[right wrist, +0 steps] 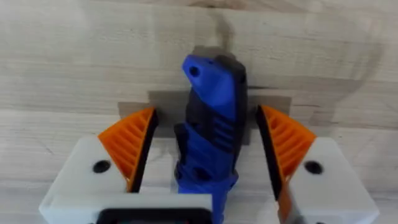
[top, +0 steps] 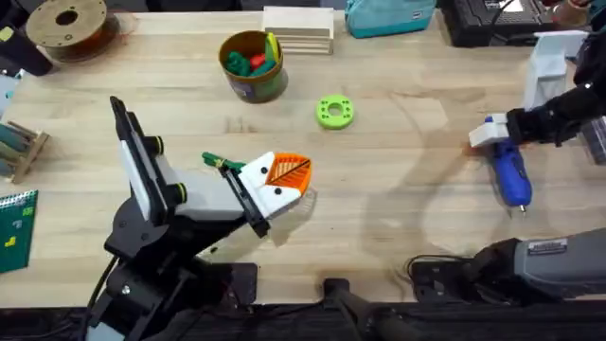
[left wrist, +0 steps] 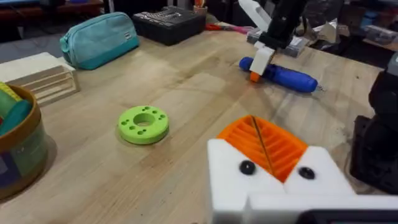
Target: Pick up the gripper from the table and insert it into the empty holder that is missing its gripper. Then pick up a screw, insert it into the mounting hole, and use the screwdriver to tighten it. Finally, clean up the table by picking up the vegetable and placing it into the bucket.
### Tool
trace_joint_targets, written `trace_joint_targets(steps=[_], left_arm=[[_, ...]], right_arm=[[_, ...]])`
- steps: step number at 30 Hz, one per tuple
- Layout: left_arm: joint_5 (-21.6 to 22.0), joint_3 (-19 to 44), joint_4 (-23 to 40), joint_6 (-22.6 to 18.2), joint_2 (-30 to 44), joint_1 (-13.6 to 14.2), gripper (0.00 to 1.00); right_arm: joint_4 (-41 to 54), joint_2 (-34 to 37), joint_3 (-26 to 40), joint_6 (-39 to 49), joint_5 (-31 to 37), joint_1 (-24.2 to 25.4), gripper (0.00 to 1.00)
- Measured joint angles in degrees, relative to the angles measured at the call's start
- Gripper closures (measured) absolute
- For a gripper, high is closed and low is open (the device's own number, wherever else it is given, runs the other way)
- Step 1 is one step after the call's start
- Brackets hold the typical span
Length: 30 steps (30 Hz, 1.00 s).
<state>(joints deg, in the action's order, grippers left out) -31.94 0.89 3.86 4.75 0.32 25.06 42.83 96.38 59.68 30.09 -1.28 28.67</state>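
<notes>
Our right pincer (right wrist: pixel 208 168) stands wide astride the screwdriver (top: pixel 508 170), which lies on the worktop (top: pixel 398 208) at far right. We should centre the pads on its ribbed grip — then squeeze evenly. Our left pincer (top: pixel 280 180) sits pinched together mid-worktop.

The bucket (top: pixel 252 64) stands far on the table (top: pixel 398 189), with the ring (top: pixel 334 112) to its right and nearer. The screwdriver (top: pixel 509 172) lies at the right, the spool (top: pixel 68 26) in the far left corner.
</notes>
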Motion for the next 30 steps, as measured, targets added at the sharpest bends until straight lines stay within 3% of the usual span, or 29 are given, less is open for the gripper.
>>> trace_joint_targets(steps=[3, 8, 13, 16, 22, 30], left_arm=[[0.0, 0.0, 0.0, 0.0, 0.0, 0.0, 0.991], [0.0, 0.0, 0.0, 0.0, 0.0, 0.0, 0.991], [0.0, 0.0, 0.0, 0.0, 0.0, 0.0, 0.991], [0.0, 0.0, 0.0, 0.0, 0.0, 0.0, 0.991], [0.0, 0.0, 0.0, 0.0, 0.0, 0.0, 0.991], [0.0, 0.0, 0.0, 0.0, 0.0, 0.0, 0.991]], right_arm=[[0.23, 0.0, 0.02, 0.1, 0.03, 0.0, 0.137], [0.46, 0.0, 0.05, 0.38, 0.38, 0.02, 0.549], [-0.38, 0.0, -0.07, 0.37, 0.83, 0.02, 0.883], [-0.62, 0.0, -0.11, 0.4, 1.0, 0.02, 0.968], [-0.31, -2.94, -1.14, 0.28, 0.93, 0.02, 0.971], [-0.42, -18.63, -1.31, -3.61, -5.88, 0.02, 0.971]])
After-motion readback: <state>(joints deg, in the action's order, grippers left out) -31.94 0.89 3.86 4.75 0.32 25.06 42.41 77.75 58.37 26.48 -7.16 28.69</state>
